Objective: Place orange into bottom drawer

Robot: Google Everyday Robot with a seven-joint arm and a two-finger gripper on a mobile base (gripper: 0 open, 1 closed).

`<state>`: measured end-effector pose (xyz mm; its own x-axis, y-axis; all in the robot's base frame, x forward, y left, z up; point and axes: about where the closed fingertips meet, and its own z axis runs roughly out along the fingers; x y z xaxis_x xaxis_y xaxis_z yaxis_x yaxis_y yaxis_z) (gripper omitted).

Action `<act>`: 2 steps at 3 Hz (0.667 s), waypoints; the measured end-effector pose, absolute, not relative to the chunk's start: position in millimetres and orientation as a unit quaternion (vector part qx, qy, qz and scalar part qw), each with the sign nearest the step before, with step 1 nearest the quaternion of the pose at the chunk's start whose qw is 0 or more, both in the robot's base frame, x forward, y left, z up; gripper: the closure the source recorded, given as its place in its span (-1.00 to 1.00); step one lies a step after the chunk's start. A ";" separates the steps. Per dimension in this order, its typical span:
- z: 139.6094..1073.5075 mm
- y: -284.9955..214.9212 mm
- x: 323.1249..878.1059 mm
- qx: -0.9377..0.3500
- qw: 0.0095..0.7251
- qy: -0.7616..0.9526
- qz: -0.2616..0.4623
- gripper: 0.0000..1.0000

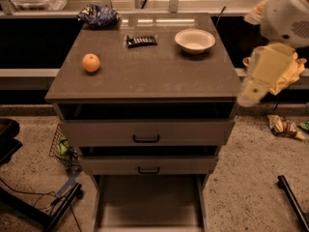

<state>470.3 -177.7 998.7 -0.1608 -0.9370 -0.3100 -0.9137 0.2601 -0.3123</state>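
While the pale arm reaches down at the right of the frame, the gripper (251, 94) hangs in the air just off the right front corner of the cabinet top (145, 79), well above the height of that surface. Whether it is spread or pressed together cannot be told; it shows only as a blurred, cream-coloured shape, and nothing can be seen in its hold. Just behind it lies a crumpled yellow cloth (292, 69), and lower on the speckled floor a small wrapper (285, 127).

Nearest to it on the cabinet top is a white bowl (194, 40), standing upright towards the back right. Left of the bowl lies a dark snack bar (141, 40), and a blue crumpled bag (98, 15) sits at the back left corner.

Across the whole width of the top from the gripper, the orange (91, 62) rests alone near the left edge, well apart from it.

Below the top, two upper drawers (146, 129) with black handles are each pulled out a little. Beneath them the bottom drawer (149, 202) is drawn out furthest, its flat grey floor showing bare.
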 end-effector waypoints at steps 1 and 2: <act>1012.9 -138.5 517.5 -0.596 0.310 0.741 0.020 -1.00; 1017.2 -87.6 561.5 -0.578 0.395 0.708 0.090 -1.00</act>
<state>561.5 -87.6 1017.2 -0.0196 -0.7481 -0.6633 -0.8897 0.3157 -0.3298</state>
